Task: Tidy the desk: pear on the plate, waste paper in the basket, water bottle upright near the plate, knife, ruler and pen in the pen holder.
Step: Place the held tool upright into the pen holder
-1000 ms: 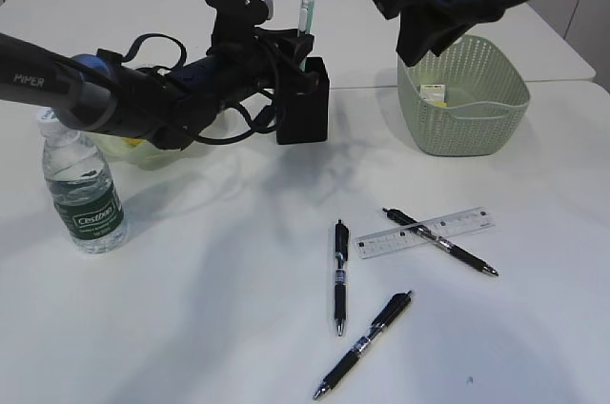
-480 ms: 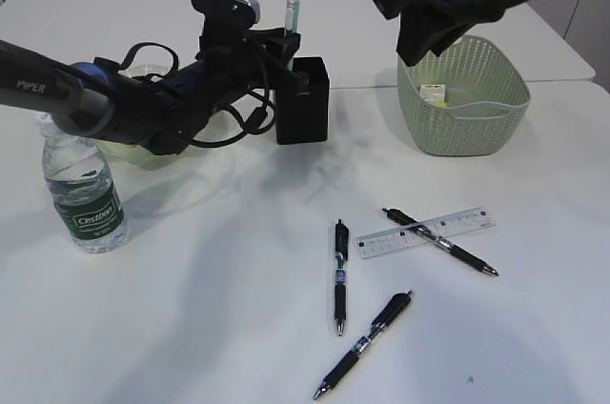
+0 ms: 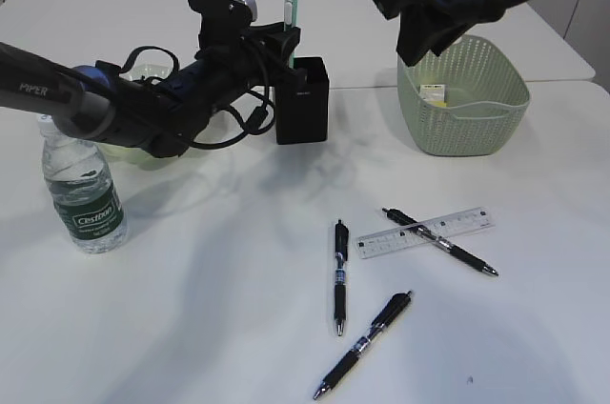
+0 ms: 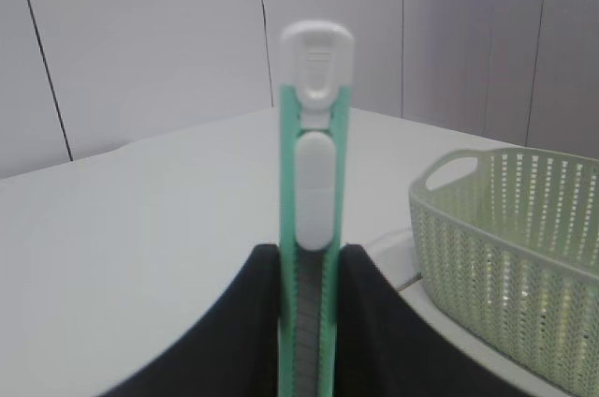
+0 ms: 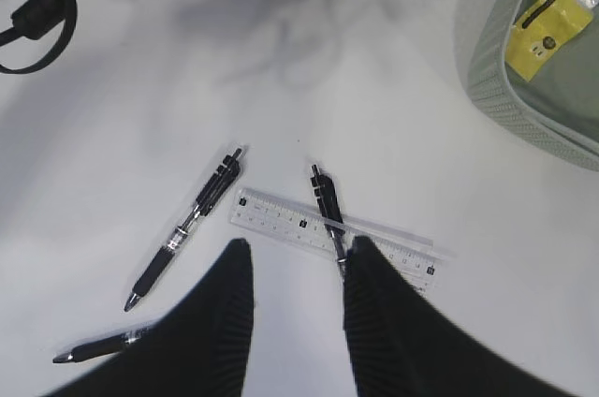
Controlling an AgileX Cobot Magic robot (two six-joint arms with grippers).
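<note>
My left gripper (image 3: 286, 42) is shut on the knife (image 3: 289, 6), a green and white utility knife (image 4: 314, 172) held upright between the black fingers (image 4: 374, 322). It hovers at the upper left edge of the black pen holder (image 3: 303, 104). The clear ruler (image 3: 426, 232) lies on the desk with one black pen (image 3: 440, 242) across it. Two more pens (image 3: 339, 275) (image 3: 367, 342) lie nearby. My right gripper (image 5: 295, 257) hangs open high above the ruler (image 5: 328, 233). The basket (image 3: 467, 99) holds waste paper (image 5: 547, 22). The water bottle (image 3: 84, 185) stands upright. The pear is hidden.
The pale green plate (image 3: 129, 151) sits behind my left arm, mostly covered by it. The arm's cables (image 3: 243, 123) hang beside the pen holder. The basket (image 4: 524, 257) stands to the right of the held knife. The desk's white surface (image 3: 210, 309) stretches toward the front left.
My left gripper has shifted a little left and slightly up with the knife, from over the pen holder toward its left edge. The right arm has not moved.
</note>
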